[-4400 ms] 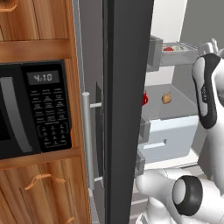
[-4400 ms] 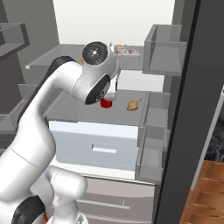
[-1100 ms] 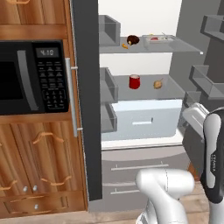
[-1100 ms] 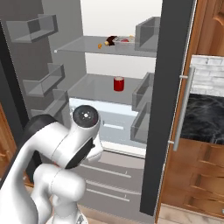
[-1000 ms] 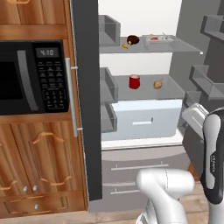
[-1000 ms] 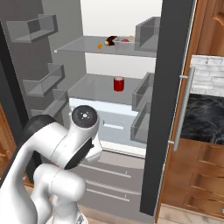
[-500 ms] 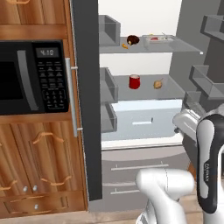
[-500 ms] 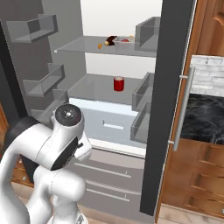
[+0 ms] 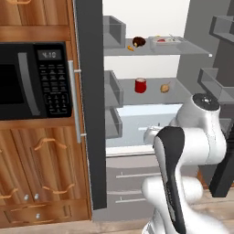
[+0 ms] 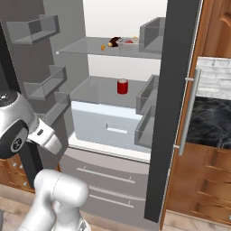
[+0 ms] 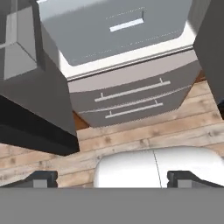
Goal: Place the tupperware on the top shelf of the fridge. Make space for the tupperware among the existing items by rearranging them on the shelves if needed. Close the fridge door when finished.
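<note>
Fridge point(image 9: 151, 132): we find both doors swung open, white-grey interior exposed, 2 drawers with silver bar pulls below.

Top shelf point(image 9: 192, 49): we count 1 tupperware point(image 9: 166, 41), a clear tub with red food showing, resting toward the shelf's right side near the back. Just beside it, to its left, sits 1 dark brown round item point(image 9: 139, 42), and at that item's left, nearer the front edge, 1 small orange item point(image 9: 130, 48). In the right base view the same group sits at the back right of the shelf, the tub point(image 10: 129, 41) partly hidden behind a door bin point(image 10: 151, 35).

Second shelf point(image 9: 183, 97): 1 red can-like item point(image 9: 140, 85) stands upright near the middle; 1 brownish onion-like item point(image 9: 165, 87) lies to its right, apart from it.

Fridge door point(image 10: 173, 113): the panel stands edge-on to us in the right base view, silver handle point(image 10: 187, 117) on its outer face, grey bins on the inner face.

Claw point(image 11: 112, 179): we see its 2 dark fingertips point(image 11: 41, 178) spread wide at the bottom corners of the hand view, nothing between them, pointing down at the lower drawers point(image 11: 131, 94) and the wooden floor point(image 11: 166, 127).

Microwave point(image 9: 34, 80): black, set in wooden cabinets left of the fridge.
</note>
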{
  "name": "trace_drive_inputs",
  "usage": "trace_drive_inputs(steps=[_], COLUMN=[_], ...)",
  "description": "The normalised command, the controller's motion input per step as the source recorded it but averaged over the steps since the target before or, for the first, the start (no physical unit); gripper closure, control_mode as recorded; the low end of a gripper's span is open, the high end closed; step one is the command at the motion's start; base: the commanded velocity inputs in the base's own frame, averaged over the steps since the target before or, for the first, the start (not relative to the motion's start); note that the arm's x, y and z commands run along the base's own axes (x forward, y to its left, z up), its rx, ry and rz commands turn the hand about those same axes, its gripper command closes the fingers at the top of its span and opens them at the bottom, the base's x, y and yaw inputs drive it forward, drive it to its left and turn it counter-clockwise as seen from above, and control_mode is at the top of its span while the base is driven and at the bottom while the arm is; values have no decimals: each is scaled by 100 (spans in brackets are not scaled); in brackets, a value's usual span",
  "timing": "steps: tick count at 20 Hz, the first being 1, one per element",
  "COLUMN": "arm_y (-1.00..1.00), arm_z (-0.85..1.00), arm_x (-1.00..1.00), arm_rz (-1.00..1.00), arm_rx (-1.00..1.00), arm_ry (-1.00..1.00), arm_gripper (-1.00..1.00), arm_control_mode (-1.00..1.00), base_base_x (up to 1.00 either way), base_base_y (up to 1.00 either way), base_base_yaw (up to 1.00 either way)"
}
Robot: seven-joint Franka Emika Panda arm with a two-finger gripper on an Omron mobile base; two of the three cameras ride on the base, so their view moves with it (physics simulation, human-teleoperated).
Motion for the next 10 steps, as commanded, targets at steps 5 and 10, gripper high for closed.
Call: trace_drive_inputs(steps=[5, 10], arm_y=[100, 100], arm_z=[-3, -16], arm_x=[-16, -16], arm_rz=[22, 18], arm_rx=[-39, -37], arm_ry=[-7, -12], arm_gripper=[-100, -100], arm_control_mode=[-100, -100], base_base_x=[0, 0], base_base_y=[0, 0], base_base_yaw=[0, 0])
